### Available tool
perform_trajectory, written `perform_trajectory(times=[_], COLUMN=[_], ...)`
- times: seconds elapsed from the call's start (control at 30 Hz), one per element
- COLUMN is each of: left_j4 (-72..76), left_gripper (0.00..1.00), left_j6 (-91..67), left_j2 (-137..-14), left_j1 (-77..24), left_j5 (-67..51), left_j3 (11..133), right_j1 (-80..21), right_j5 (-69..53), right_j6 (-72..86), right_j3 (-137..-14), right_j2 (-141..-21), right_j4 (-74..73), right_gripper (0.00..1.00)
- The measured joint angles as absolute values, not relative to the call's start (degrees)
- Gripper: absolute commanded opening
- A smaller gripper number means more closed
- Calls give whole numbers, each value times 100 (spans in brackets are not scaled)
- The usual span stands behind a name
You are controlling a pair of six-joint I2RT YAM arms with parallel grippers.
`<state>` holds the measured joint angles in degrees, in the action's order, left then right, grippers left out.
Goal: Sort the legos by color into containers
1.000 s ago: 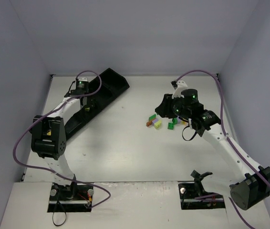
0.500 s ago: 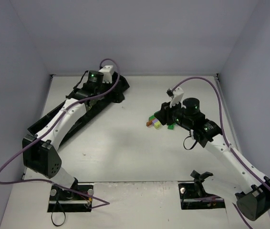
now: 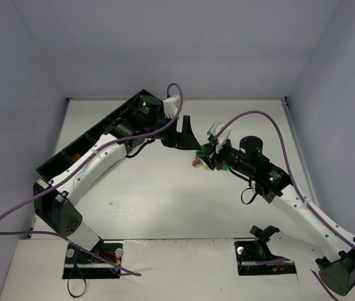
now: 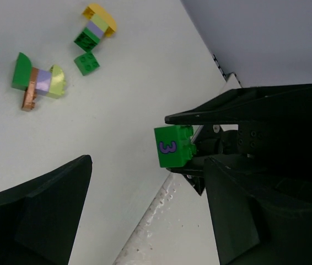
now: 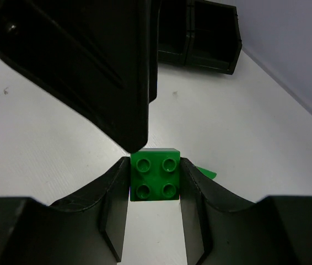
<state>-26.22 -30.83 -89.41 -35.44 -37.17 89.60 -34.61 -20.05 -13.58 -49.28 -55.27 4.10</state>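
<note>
- Between my right fingers, clamped from both sides, sits a green brick. It is square with four round studs on top, and the left wrist view shows a purple "3" on one face.
- My left fingers are spread wide apart with nothing between them, and they face that brick. In the right wrist view one of them ends just beside the brick's far edge; I cannot tell whether it touches.
- The loose bricks lie in two small clusters on the white surface, near the right fingers. They are green, lime, lilac, brown and yellow, with one small green piece on its own.
- The black tray runs diagonally along the left side up to the back wall, with my left arm stretched beside it.
- Walls close the surface at the back and both sides. Bare surface lies between the two arms, towards their bases.
</note>
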Motion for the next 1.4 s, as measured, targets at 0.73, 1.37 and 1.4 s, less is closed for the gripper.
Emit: perform_trajectory(times=[0.73, 1.37, 1.4], left_j4=[-2126, -2593, -2644], left_gripper=[26, 0, 0], left_j6=[-3398, -2471, -2379], left_j2=[-9550, -9548, -9548], left_j1=[-3844, -2705, -2526], left_j5=[-4486, -3492, -3229], left_j3=[8960, 8962, 8962], right_j1=[-3461, -3426, -3404], right_j5=[-2335, -1304, -1177], right_j6=[-1723, -1118, -1011], right_j3=[-4919, -4895, -4895], right_j2=[-5583, -5581, -5568], right_j4=[445, 489, 473], right_gripper=[11, 83, 83])
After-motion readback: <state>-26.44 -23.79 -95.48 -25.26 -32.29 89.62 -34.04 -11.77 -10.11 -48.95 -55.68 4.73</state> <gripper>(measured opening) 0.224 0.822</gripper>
